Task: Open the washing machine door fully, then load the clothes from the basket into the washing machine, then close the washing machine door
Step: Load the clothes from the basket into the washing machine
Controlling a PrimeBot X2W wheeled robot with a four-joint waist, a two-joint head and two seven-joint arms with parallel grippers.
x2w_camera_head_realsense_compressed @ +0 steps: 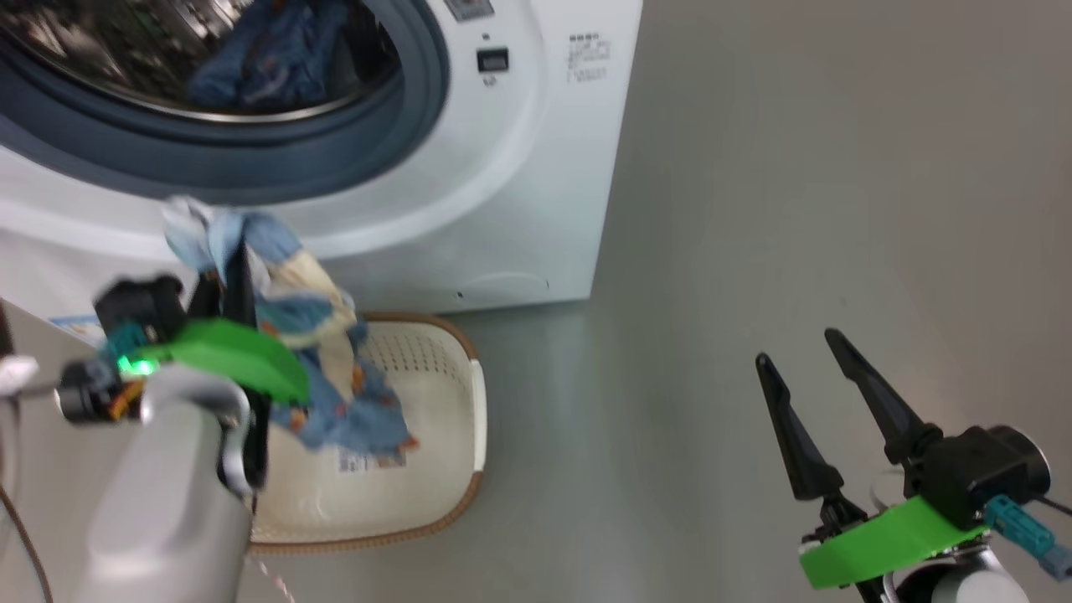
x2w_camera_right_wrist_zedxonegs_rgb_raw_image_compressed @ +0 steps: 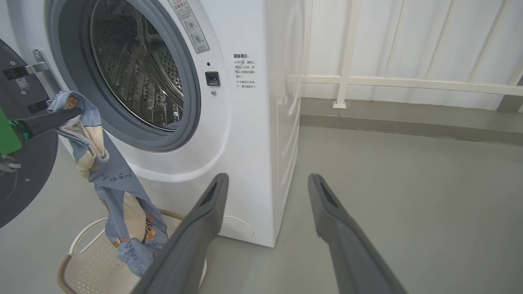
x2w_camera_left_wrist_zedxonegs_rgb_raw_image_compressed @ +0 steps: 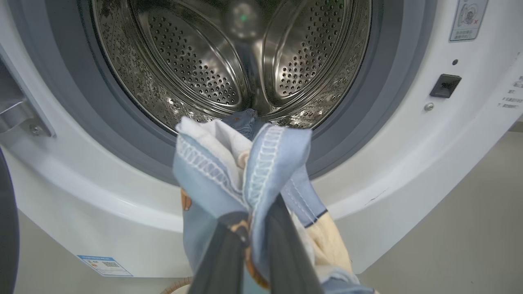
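Grey floor (x2w_camera_head_realsense_compressed: pixel 796 167) runs wide to the right of the washing machine (x2w_camera_head_realsense_compressed: pixel 536 167), back to a white railing (x2w_camera_right_wrist_zedxonegs_rgb_raw_image_compressed: pixel 408 81) along the wall. On the machine's other side the washing machine door (x2w_camera_right_wrist_zedxonegs_rgb_raw_image_compressed: pixel 24 179) stands swung out on its hinge, dark face showing, so the mouth is hemmed in on that side and free on the other. The basket (x2w_camera_head_realsense_compressed: pixel 423 368) sits on the floor close before the machine's lower front. The left gripper (x2w_camera_left_wrist_zedxonegs_rgb_raw_image_compressed: pixel 257 216) hangs before the lower lip of the grey rubber ring (x2w_camera_left_wrist_zedxonegs_rgb_raw_image_compressed: pixel 81 106), outside the steel drum (x2w_camera_left_wrist_zedxonegs_rgb_raw_image_compressed: pixel 196 61), its jaws pinched together on a pale-blue garment (x2w_camera_left_wrist_zedxonegs_rgb_raw_image_compressed: pixel 212 175). A bunched hem with white zigzag stitching stands up above the fingertips. The rest, blue with cream patches and small orange-brown figures, trails down, and its end seems to hang just inside the basket (blur in the head view makes contact with the basket floor hard to judge). Another blue piece (x2w_camera_head_realsense_compressed: pixel 268 59) lies inside the drum. The right gripper (x2w_camera_head_realsense_compressed: pixel 797 347) hovers over the floor well to the right of the basket, jaws wide apart.
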